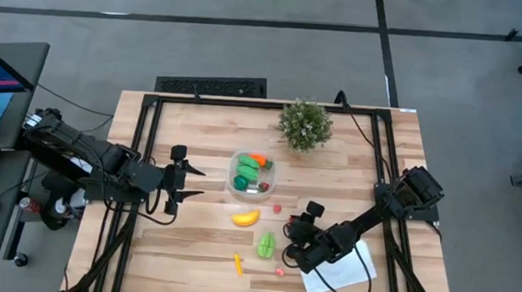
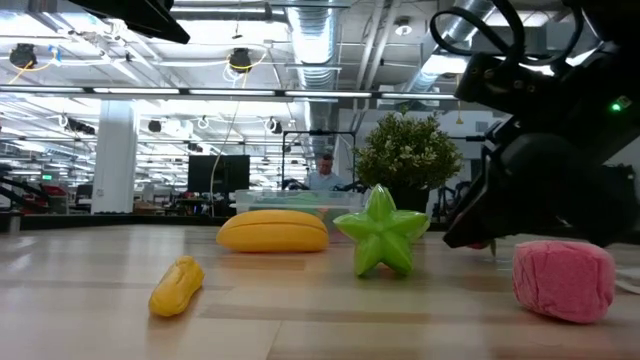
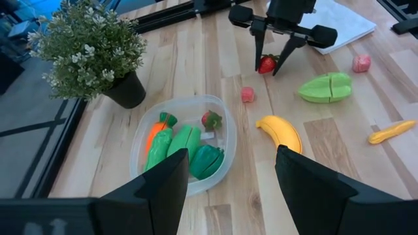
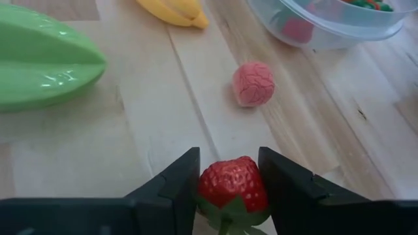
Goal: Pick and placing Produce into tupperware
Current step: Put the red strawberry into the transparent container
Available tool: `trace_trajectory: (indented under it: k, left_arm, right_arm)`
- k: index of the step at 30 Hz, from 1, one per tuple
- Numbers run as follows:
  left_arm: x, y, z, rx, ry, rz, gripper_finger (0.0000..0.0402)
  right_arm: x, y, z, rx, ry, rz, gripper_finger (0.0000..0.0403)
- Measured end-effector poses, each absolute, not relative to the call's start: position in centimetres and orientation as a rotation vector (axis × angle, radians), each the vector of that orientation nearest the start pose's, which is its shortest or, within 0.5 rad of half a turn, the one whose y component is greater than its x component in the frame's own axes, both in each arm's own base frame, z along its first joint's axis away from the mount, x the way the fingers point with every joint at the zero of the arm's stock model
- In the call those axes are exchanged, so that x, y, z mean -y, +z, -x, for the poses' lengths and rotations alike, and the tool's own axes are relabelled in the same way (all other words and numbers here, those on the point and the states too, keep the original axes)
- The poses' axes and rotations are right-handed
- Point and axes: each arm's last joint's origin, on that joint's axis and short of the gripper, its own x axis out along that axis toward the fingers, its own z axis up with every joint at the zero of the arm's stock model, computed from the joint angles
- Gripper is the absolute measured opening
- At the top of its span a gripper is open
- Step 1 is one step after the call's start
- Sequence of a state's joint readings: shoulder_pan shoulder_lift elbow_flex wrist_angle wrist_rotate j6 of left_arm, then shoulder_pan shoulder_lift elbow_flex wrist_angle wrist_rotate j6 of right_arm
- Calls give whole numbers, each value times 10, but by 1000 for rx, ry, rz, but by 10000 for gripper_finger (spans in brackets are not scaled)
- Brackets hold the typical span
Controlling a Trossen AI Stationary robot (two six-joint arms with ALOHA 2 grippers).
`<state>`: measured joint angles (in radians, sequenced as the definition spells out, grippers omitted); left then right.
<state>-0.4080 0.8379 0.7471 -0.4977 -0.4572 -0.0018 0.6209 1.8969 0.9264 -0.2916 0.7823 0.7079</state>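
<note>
You had the tupperware (image 1: 252,174) partly filled: a carrot, green pieces and a small red berry lay inside. On the desk (image 1: 190,242) remained the green star fruit (image 1: 266,245), banana (image 1: 246,218), small carrot (image 1: 238,264) and two pink berries. Your right tool (image 4: 228,179) clamped the strawberry (image 4: 233,185) near the container; your left tool (image 1: 188,181) waited open beside it.

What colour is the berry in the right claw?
Red strawberry with green leaves, pinched in the right gripper; clearest in the right wrist view.
</note>
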Motion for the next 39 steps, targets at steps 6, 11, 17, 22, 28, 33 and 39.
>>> trace_trajectory:
  k: [6, 11, 17, 22, 28, 33, 39]
  left_arm:
    - [56, 285, -162, -534, 48, -243, 219]
    - [56, 285, -162, -534, 49, -243, 219]
    - [56, 285, -162, -534, 49, -243, 219]
    - [56, 285, -162, -534, 49, -243, 219]
    - [56, 285, -162, -534, 50, -243, 219]
    - [56, 285, -162, -534, 50, -243, 219]
    - [56, 285, -162, -534, 50, -243, 219]
  right_arm:
    - [-169, 101, -272, -832, -451, 163, 134]
    - [-169, 101, -271, -836, -452, 167, 132]
    - [-169, 101, -271, -836, -453, 168, 148]
    - [-169, 101, -271, -837, -453, 168, 132]
    - [-169, 101, -271, -837, -453, 168, 139]
    - [-169, 101, -271, -836, -453, 168, 150]
    - [-169, 101, -271, -837, -452, 168, 131]
